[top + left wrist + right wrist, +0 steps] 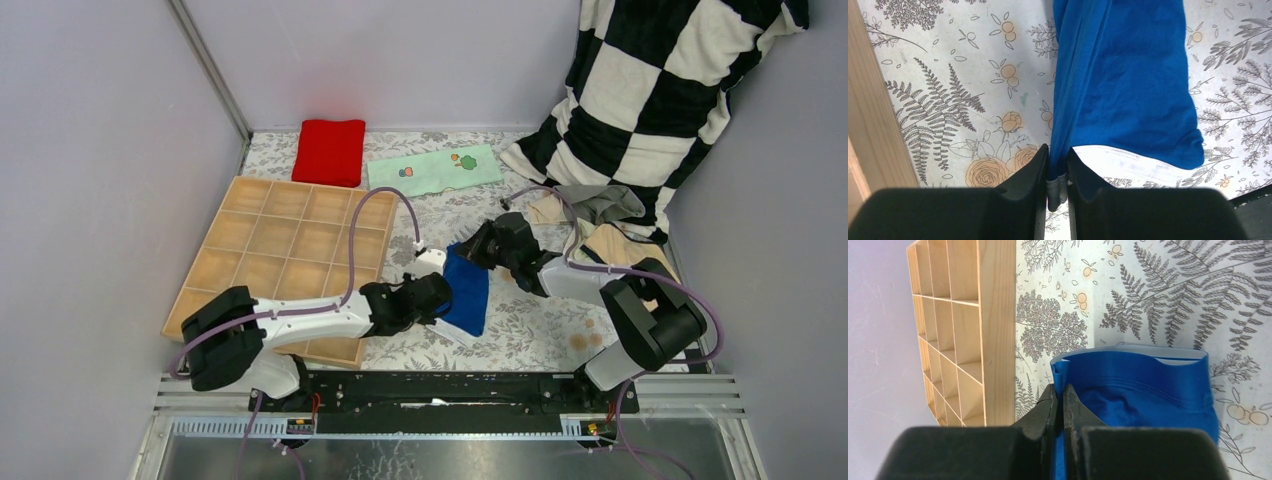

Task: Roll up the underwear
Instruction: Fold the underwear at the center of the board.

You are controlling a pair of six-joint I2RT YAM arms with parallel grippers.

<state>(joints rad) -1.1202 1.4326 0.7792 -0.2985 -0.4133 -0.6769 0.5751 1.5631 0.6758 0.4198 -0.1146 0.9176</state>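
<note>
On the floral cloth (520, 330), left gripper (1058, 152) and right gripper (1058, 390) each pinch the blue briefs (468, 290), apparently mid-fold; next, a tight roll

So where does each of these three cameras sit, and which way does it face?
Top: above and behind, looking down at the table; the left arm and right arm show whole.
Left wrist: on the left arm, looking along the left tool, shut on the blue underwear.
Right wrist: on the right arm, looking past the right tool, pinching the same underwear, wooden tray beside.
Shared: all three show the blue underwear.
</note>
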